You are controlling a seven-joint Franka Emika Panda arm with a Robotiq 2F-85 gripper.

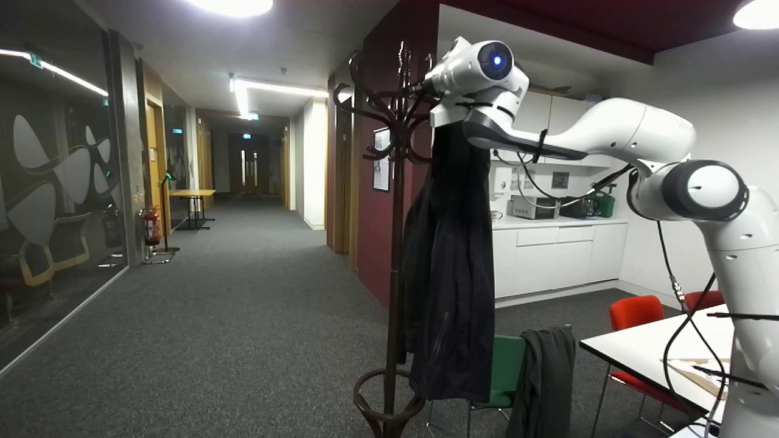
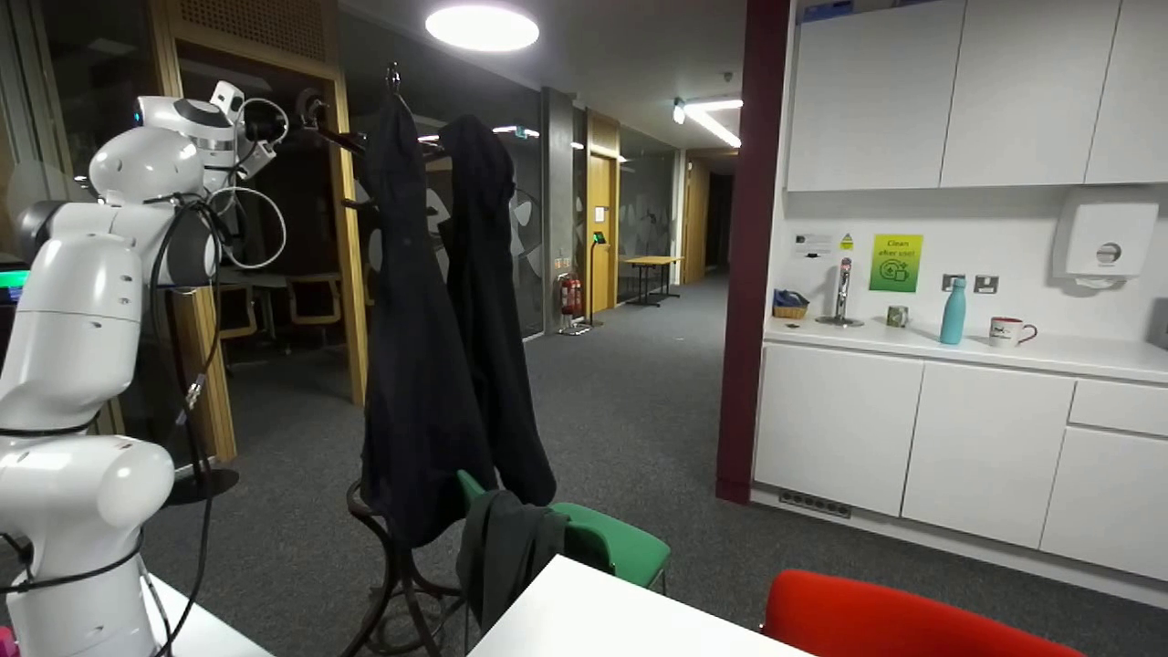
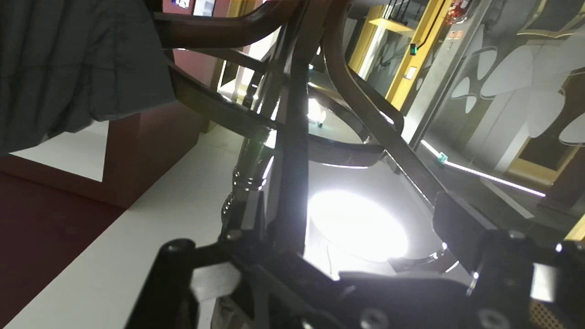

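Observation:
My gripper (image 3: 354,221) is open in the wrist view, with its fingers wide apart. It is among the curved arms at the top of a dark brown coat stand (image 3: 292,137). A stand arm runs close beside the left finger; I cannot tell whether they touch. Nothing is clamped between the fingers. In an exterior view the gripper (image 1: 420,90) is beside the top of the coat stand (image 1: 397,243). A dark coat (image 1: 456,261) hangs below it, and its cloth (image 3: 82,68) shows at the upper left of the wrist view. Two dark garments (image 2: 415,347) hang in an exterior view.
A green chair (image 2: 620,543) with a dark garment (image 2: 511,547) over its back stands near the stand's base. A white table (image 2: 620,620) and a red chair (image 2: 876,620) are nearby. A white kitchen counter (image 1: 560,224) is behind. Cables (image 1: 675,286) hang from the arm.

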